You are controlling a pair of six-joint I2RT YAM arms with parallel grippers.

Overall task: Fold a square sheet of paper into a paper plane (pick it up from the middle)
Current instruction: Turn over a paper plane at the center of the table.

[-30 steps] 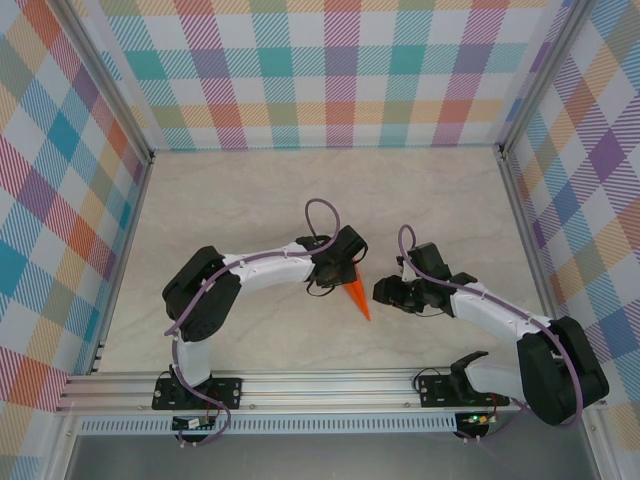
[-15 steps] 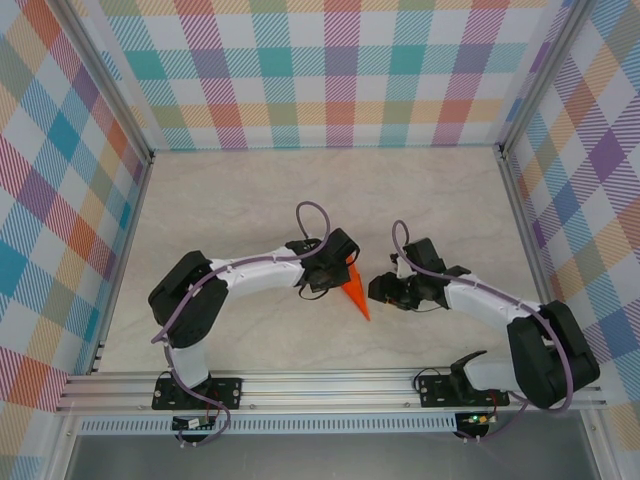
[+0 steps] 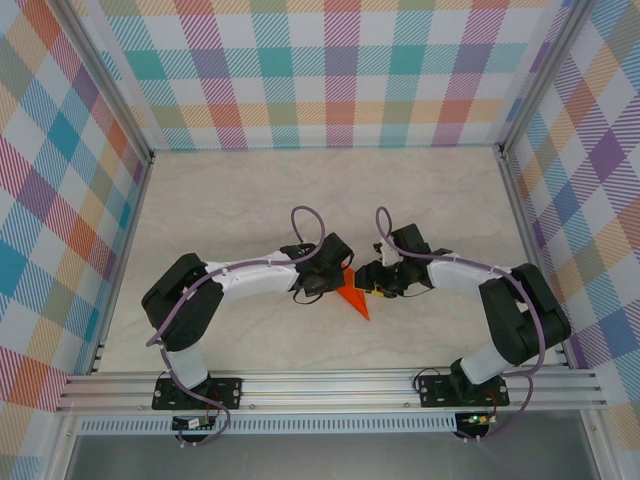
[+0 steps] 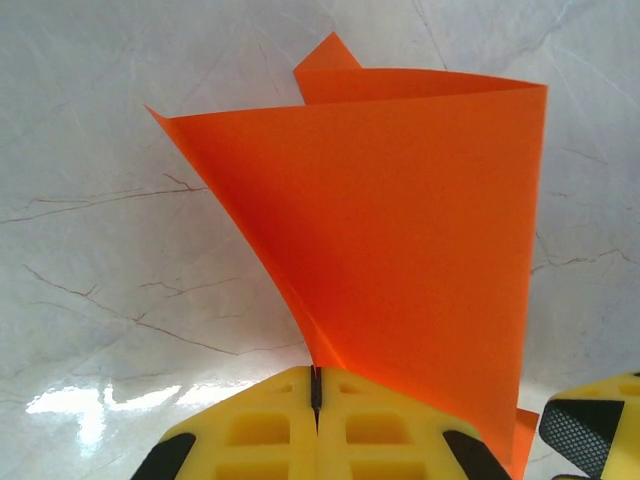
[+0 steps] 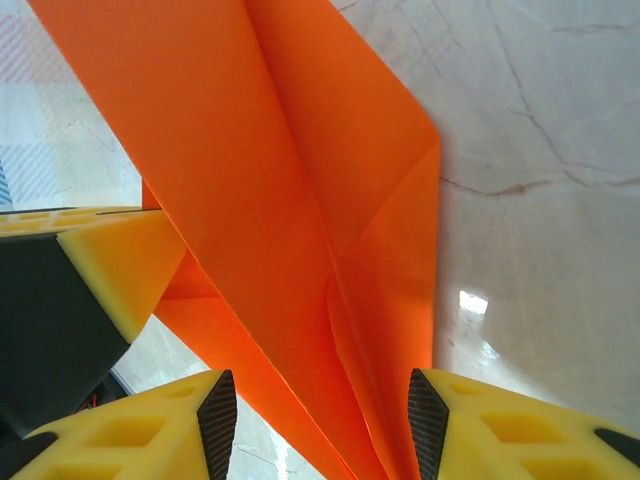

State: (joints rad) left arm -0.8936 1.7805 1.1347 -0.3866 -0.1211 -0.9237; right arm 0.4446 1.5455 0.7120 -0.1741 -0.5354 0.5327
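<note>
Paper decides the coming move, so we read the scene from the left across. The left arm reaches in over the table [image 3: 250,200], and the left gripper [image 3: 338,283] meets the paper plane [image 3: 353,300] at its wide end. In the left wrist view its yellow fingers [image 4: 260,430] are pressed together with no gap. The orange sheet rises straight out of the seam between them, so we take this as a firm pinch on the paper's edge.

The plane itself is a half-made dart. From above it is a slim orange wedge between the two grippers, with its wide end up among the fingers and its point aimed at the near edge of the table, slightly to the right. Its long axis runs roughly crosswise to the line joining the two grippers.

Further right, the right gripper [image 3: 368,282] comes in from the opposite side, just beside the left one. In the right wrist view its two fingers stand apart, one on each side of the folded layers, and the paper passes through the gap. We cannot tell whether either pad [image 5: 428,415] touches it. We judge that the right arm is the one to act, either closing across the layers or sliding along the crease toward the point. The left would anchor the wide end meanwhile.
</note>
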